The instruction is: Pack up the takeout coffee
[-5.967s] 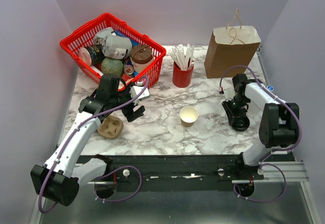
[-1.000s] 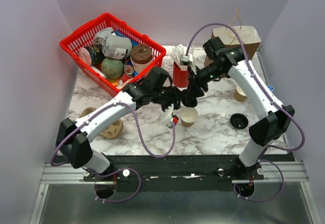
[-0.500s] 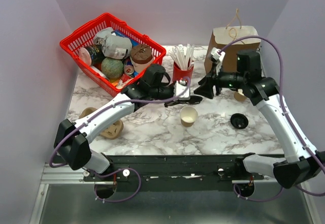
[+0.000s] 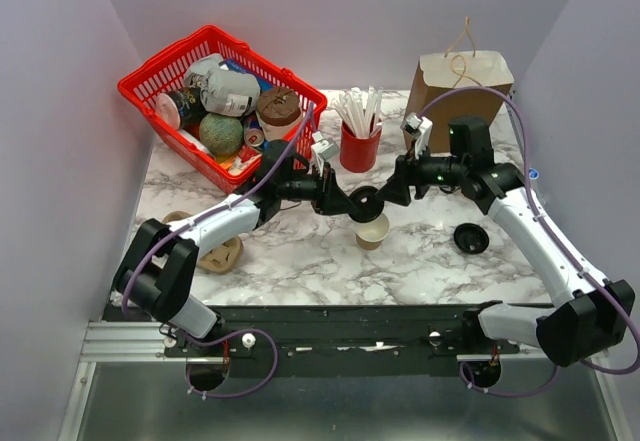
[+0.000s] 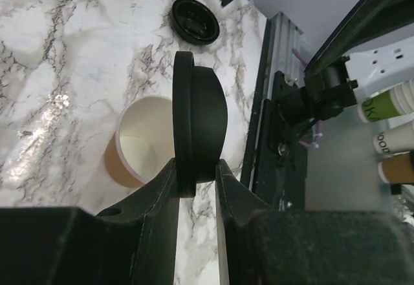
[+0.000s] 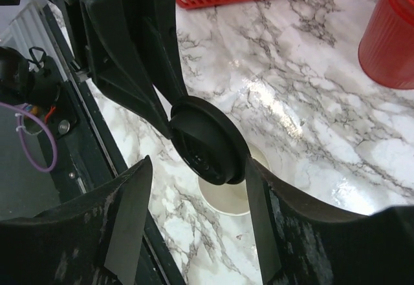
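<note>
Looking down from the top camera, I find the paper cup (image 4: pixel 372 229) standing upright near the middle of the marble surface (image 4: pixel 300 261). It is brown outside and pale inside, and its mouth is open. Just above it a round black lid (image 4: pixel 365 201) hangs on edge, not seated on the cup.

My left hand (image 4: pixel 352 204) has that lid pinched. In the left wrist view both fingers press against the lid's two faces, with the cup below and behind it. My right hand (image 4: pixel 388 196) faces the left one from the other side and is spread wide, with the lid between its two fingers. One finger sits right at the lid's edge and the other stands apart from it. I cannot tell whether either one truly touches.

A second lid (image 4: pixel 470 238), also black, lies flat on the surface to the right of the cup, under the reach of my right arm. Behind the cup stands a red cup (image 4: pixel 360 148) full of white straws. A brown paper bag (image 4: pixel 458 96) stands upright at the back right. A red basket (image 4: pixel 164 56) of assorted goods sits at the back left. A cardboard cup carrier (image 4: pixel 218 253) lies near the left edge, beside my left arm.
</note>
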{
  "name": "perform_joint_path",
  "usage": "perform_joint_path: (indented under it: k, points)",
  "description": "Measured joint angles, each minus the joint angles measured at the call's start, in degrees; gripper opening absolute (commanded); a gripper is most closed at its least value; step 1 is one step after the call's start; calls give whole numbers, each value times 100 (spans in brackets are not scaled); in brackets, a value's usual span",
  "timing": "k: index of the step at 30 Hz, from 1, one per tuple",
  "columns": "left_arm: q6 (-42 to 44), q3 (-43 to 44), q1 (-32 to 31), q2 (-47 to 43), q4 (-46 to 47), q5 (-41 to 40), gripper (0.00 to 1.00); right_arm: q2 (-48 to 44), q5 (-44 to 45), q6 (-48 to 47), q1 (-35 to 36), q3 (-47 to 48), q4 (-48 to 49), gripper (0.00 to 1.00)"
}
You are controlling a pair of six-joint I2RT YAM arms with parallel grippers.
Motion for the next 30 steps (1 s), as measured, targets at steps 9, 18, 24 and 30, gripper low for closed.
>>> perform_joint_path:
  k: [9,18,24,30]
  points:
    - [-802,-20,4,146,531,52,25,48,160,221,0,-470,179,78]
    - [-1091,-37,4,479,586,50,26,452,177,238,0,-485,186,79]
    - [-1185,-87,4,557,643,50,28,592,179,203,0,-608,190,79]
    - [-1237,-87,4,745,660,48,29,678,203,201,0,-817,203,79]
